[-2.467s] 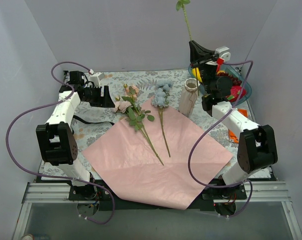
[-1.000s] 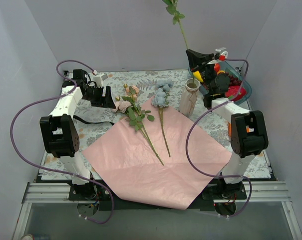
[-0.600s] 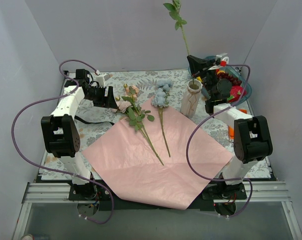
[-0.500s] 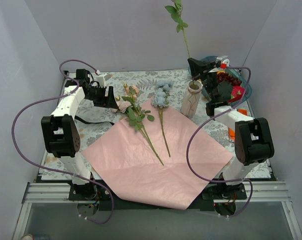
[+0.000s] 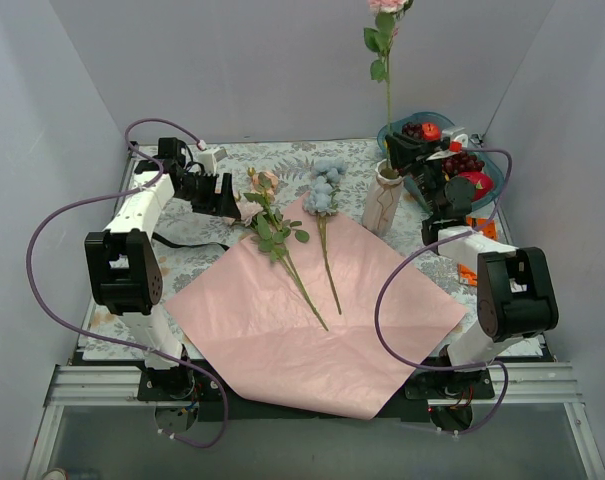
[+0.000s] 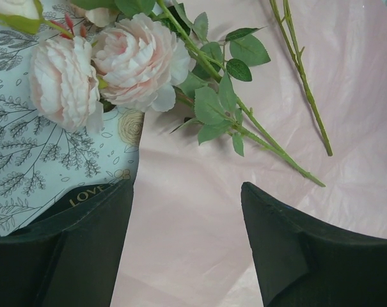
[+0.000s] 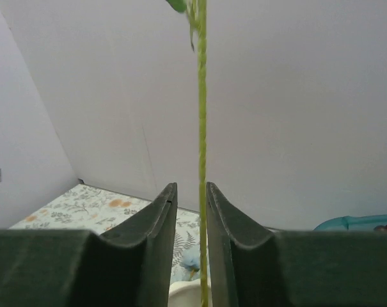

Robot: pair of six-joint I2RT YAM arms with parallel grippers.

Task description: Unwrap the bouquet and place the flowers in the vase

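Flowers (image 5: 279, 240): likely light, springy; pinch mid-stem.
Right claw (image 7: 192, 188): barely parted around upright stem (image 7: 201, 96) in vase (image 5: 384, 205).
Left claw (image 6: 185, 187): wide, empty.

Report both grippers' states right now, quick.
Left gripper: open, empty, over the pink wrapping paper.
Right gripper: slightly open around the rose stem standing in the vase, not pinching it.

Rose bloom (image 5: 387, 5), 12 o'clock, cut by top edge. Ribbon (image 6: 84, 195) lettering, 8 o'clock, half hidden under left gripper (image 6: 185, 188). Vase (image 7: 183, 295) rim barely showing, 6 o'clock, right wrist view.
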